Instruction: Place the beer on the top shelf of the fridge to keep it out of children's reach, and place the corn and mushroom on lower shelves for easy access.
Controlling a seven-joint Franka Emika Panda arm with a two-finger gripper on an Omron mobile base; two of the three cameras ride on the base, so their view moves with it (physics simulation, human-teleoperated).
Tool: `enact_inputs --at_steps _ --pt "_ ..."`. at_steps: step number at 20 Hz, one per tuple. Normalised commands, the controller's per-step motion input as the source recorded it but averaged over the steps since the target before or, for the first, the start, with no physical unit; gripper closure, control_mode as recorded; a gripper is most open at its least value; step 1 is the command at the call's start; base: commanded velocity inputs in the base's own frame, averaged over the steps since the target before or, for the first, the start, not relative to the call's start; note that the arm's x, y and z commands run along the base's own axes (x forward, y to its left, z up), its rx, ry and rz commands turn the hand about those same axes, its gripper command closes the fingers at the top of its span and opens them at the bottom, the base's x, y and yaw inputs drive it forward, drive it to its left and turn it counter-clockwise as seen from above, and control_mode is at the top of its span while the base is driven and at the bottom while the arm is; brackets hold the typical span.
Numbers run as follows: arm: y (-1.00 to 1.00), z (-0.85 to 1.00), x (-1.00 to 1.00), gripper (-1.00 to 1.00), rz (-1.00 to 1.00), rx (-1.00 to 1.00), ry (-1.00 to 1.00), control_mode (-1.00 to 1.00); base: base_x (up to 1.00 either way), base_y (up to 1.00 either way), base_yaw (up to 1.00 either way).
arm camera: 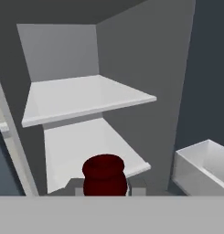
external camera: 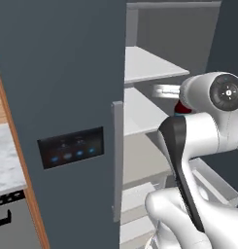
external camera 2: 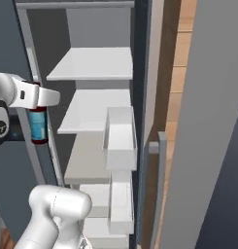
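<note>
Now clenched on the beer: pincer grips the reddish neck, bottle hanging upright beneath it, blue label facing the right base camera. Held in the air just outside the fridge opening, near the front edge of the compartment frame, roughly level with the second shelf down. Not resting on any shelf. From the left base view, only a sliver of the red neck visible behind the white wrist joint, beside the pale finger body reaching toward the shelves.

Looking along the hand: dark red bottle top rising between the two finger tips at the bottom, aimed into the pale grey interior. Above and ahead, the top shelf, flat and bare. Below it the next shelf, likewise bare, with its front corner just behind the bottle top. To the right, a white door bin, open on top.

Fridge door swung wide, its inner side carrying stacked white bins seen in the right base view. Lower shelves stepping down beneath, pale and beige-grey. On the closed dark panel to the left, a black control panel with blue lights and a long grey vertical handle. At far left, a marbled worktop edged by a wooden strip.
</note>
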Motion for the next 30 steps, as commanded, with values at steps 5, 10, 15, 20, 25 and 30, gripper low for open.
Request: enact_inputs --at_steps 5,10,15,20,25,30 --pt "0.00 0.00 0.00 1.00 0.00 0.00 0.00 1.00 0.55 -0.03 0.20" --pt "0.00 0.00 0.00 1.00 0.00 0.00 0.00 1.00 0.53 -0.23 0.19" --pt "0.00 0.00 0.00 1.00 0.00 0.00 0.00 1.00 0.45 -0.37 0.24" --pt "0.00 0.00 0.00 1.00 0.00 0.00 0.00 1.00 0.36 -0.44 0.26" --pt "0.00 0.00 0.00 1.00 0.00 0.00 0.00 1.00 0.23 -0.47 0.23" --pt "-0.05 0.00 0.05 1.00 0.03 0.00 -0.04 -1.00 0.19 -0.27 0.14"
